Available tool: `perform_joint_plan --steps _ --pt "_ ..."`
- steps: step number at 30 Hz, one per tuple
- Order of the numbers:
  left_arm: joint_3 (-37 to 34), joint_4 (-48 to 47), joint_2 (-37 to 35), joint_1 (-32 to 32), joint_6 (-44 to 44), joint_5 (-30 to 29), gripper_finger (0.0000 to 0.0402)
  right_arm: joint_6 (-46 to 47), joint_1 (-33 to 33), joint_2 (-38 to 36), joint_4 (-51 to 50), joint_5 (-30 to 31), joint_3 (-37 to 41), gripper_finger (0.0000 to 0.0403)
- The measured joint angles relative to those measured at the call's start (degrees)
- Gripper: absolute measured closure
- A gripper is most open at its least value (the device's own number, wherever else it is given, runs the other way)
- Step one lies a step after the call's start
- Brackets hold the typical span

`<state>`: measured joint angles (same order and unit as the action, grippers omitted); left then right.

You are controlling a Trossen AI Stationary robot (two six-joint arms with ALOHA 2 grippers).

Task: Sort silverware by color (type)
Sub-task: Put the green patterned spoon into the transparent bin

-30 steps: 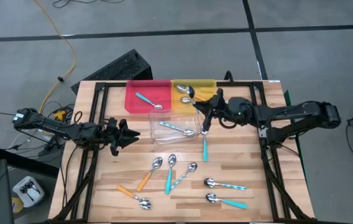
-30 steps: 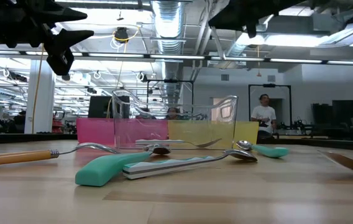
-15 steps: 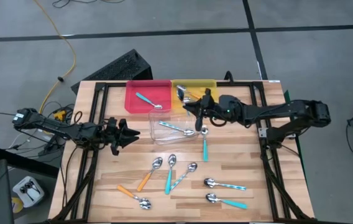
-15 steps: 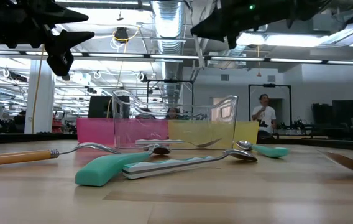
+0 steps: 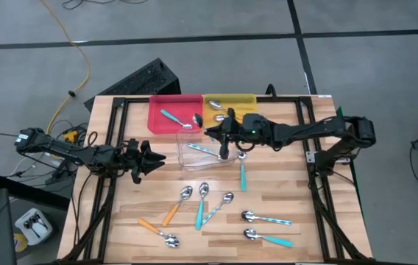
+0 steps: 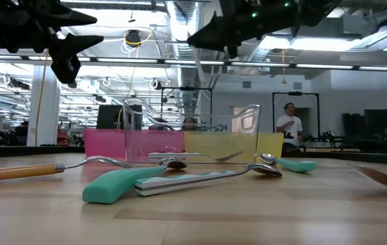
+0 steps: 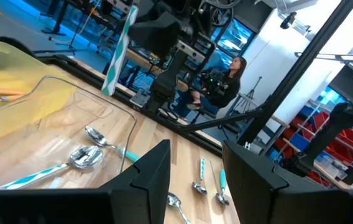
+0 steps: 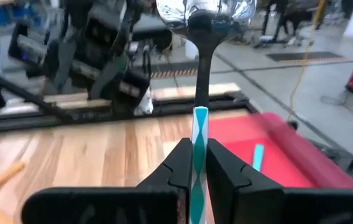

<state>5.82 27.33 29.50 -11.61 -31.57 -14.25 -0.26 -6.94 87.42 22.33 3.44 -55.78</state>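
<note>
Since a second ago the right gripper (image 5: 222, 140) has swung across to above the clear tray (image 5: 188, 156), jaws pinching a striped pale-blue spoon (image 8: 199, 134) upright. If released off-centre, it could glance off the tray wall onto the counter (image 5: 312, 213). The left gripper (image 5: 154, 159) waits, jaws spread, empty.

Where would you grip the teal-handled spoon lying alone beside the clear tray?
Take the teal-handled metal spoon at mid-handle, from straight above, fingers across its narrow width. It lies flat with its handle straight and clear of neighbours, while its bowl nears the clear plastic tray.
</note>
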Motion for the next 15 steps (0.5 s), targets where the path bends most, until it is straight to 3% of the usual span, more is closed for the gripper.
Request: perform_joint_plan --steps 15 --pt "0.0 -0.03 0.02 0.01 0.02 -0.15 0.0271 -0.23 0.04 6.72 -3.08 -4.0 -3.16 0.0352"
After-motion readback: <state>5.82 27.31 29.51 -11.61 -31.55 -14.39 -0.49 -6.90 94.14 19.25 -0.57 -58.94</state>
